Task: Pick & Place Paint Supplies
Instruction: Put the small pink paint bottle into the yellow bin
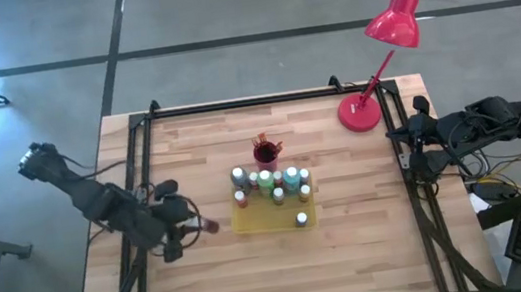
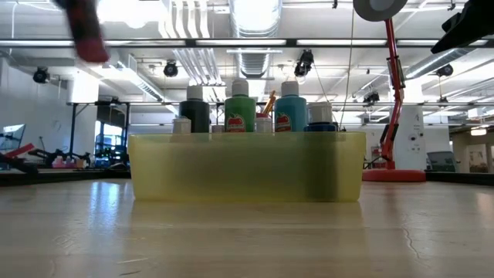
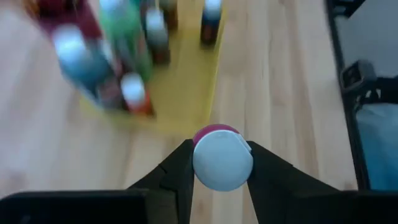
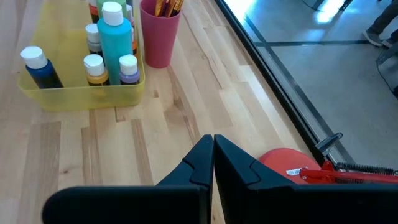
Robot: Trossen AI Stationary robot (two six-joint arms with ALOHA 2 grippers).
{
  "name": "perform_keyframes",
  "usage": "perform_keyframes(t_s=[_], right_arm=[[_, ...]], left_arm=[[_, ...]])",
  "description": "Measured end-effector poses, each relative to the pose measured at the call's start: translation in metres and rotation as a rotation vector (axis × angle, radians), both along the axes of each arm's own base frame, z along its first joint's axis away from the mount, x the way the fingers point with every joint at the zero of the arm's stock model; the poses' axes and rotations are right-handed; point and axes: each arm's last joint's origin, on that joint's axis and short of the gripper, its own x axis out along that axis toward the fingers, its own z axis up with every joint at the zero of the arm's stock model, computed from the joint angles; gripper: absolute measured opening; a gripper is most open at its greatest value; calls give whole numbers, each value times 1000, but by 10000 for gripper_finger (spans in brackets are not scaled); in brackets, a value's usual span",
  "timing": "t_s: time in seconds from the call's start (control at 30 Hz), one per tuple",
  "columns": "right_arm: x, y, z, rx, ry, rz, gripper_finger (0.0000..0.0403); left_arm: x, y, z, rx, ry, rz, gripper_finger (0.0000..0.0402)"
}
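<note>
The left end effector (image 3: 222, 163) clenched a small white-capped magenta paint bottle (image 3: 222, 160), its body hidden beneath the cap, just beside the flat translucent yellow plastic tray (image 1: 251, 223) on the wooden tabletop (image 1: 354, 245). The right end effector (image 4: 213, 155) rested closed at the tabletop's right edge

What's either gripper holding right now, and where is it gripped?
The left gripper holds a small pink paint bottle, pinched across its white cap. The right gripper is shut on nothing.
</note>
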Motion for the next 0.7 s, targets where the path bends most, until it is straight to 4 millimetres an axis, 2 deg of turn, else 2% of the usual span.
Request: perform_keyframes(t_s=[0.17, 0.3, 0.5, 0.7], right_arm=[[0, 0, 0, 0, 0, 0, 8], [0, 0, 0, 0, 0, 0, 8], [0, 0, 0, 0, 0, 0, 8], [0, 0, 0, 0, 0, 0, 8]], left_arm=[[13, -3, 34, 186, -110, -67, 120], [35, -8, 39, 340, -136, -113, 120], [75, -9, 17, 431, -56, -200, 120], [100, -8, -8, 444, 58, -213, 120]])
